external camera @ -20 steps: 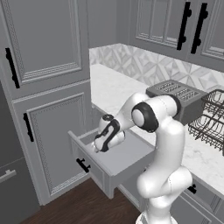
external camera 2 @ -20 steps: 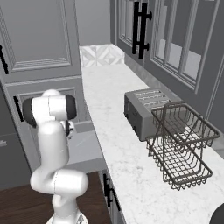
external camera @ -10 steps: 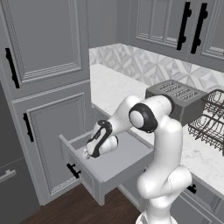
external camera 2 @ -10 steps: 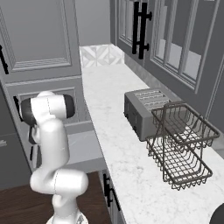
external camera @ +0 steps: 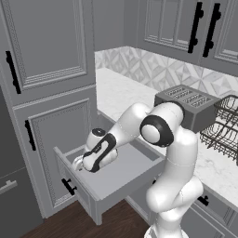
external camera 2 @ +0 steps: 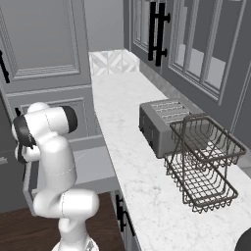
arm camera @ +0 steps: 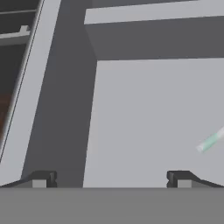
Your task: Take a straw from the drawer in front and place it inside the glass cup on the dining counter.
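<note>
The drawer (external camera: 126, 175) stands pulled far out from under the marble counter, its plain grey floor bare where I look; its black bar handle (external camera: 69, 187) faces the floor side. My gripper (external camera: 79, 163) reaches down into the drawer's front left corner, open, with nothing between the fingers. In the hand view the gripper (arm camera: 110, 179) hovers over the drawer floor (arm camera: 144, 118), and a pale green and white straw (arm camera: 211, 141) lies at the right edge, apart from the fingertips (arm camera: 181, 179). From the right base the drawer (external camera 2: 95, 166) shows behind the arm. The glass cup and dining counter are out of view.
A grey toaster (external camera: 188, 104) (external camera 2: 164, 125) and a wire dish rack (external camera 2: 201, 166) stand on the marble counter (external camera: 121, 93). Tall grey cabinet doors (external camera: 51, 46) rise left of the drawer. Dark wood floor (external camera: 51, 228) lies below its front.
The drawer has slid further out of the cabinet, and my hand has moved with it toward the front left. The jaws stayed open.
</note>
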